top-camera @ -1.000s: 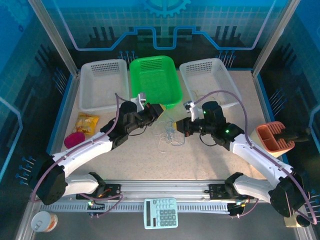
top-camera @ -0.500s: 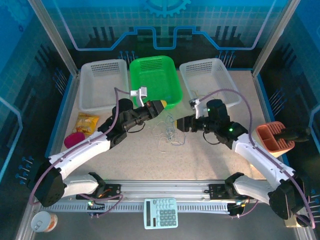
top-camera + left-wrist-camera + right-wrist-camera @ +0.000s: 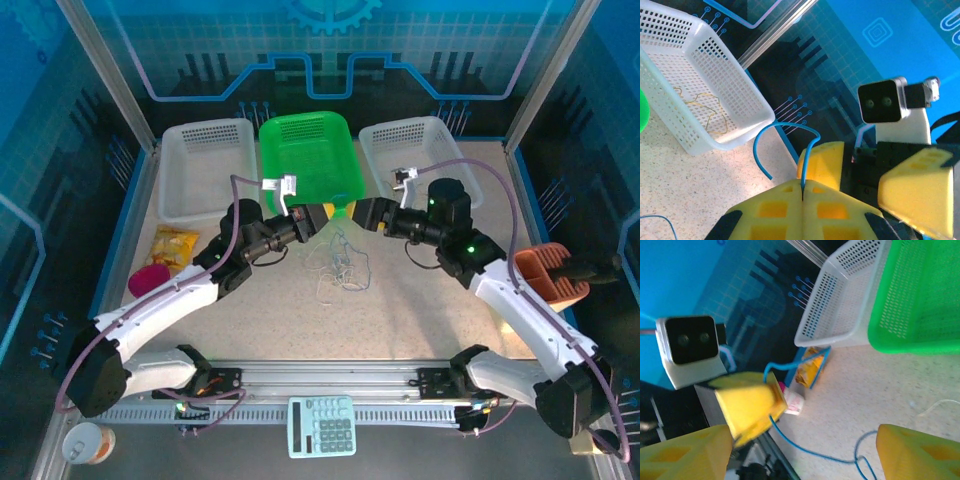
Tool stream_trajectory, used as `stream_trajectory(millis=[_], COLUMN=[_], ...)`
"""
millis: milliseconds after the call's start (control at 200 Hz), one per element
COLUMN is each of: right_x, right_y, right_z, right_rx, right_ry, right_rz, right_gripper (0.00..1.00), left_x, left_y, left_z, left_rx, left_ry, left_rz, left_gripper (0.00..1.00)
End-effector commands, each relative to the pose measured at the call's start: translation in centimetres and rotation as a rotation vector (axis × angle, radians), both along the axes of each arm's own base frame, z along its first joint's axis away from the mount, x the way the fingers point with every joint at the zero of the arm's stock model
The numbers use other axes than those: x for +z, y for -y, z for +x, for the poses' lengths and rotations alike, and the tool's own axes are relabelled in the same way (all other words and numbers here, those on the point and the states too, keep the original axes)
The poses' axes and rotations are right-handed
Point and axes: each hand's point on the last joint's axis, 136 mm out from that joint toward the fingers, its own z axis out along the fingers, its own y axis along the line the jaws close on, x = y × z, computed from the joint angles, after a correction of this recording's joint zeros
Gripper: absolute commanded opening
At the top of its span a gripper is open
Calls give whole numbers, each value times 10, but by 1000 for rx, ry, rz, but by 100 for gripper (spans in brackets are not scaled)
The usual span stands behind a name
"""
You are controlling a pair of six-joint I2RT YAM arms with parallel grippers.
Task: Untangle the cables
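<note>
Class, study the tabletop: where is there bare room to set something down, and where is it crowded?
Bare: the near strip between the cables and the front rail, flanked by both arms; also between the right white basket and orange holder. Crowded: mid-table, where the left pincer and right pincer meet by the cables.

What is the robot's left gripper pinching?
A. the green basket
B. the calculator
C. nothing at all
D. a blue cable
D: in the left wrist view, the left gripper has its yellow fingers shut together on a thin blue cable, which curls up and over from between them.
</note>
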Motion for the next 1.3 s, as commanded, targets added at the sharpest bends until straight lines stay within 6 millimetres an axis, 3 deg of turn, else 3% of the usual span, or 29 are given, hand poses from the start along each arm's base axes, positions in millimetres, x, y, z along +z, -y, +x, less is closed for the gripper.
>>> stream_trajectory(millis=[0,415,515,575,795,1050,1185,1296], right_x=[27,30,29,31,41,71,86,99], right_y=[-9,-27,-32,-34,-33,-24,-24,-25], right_z=[7,33,38,39,43,40,32,23], right_rx=[16,25,37,45,51,52,84,125], right_ry=[-9,-46,-58,-54,-29,76,132,198], right_rz=[146,265,293,301,296,260,213,194], right_gripper=[77,72,65,54,0,0,0,0], left_x=[8,2,0,-2,-10,-20,-23,-22], left_y=[0,6,6,7,7,7,7,4], left_z=[-6,-8,-8,-8,-8,-11,-16,-19], left_rx=[-31,-64,-69,-72,-76,-84,-102,-102], left_ry=[72,62,61,58,42,18,18,31], left_rz=[9,23,28,34,50,70,93,116], left_gripper=[0,0,0,0,0,0,41,61])
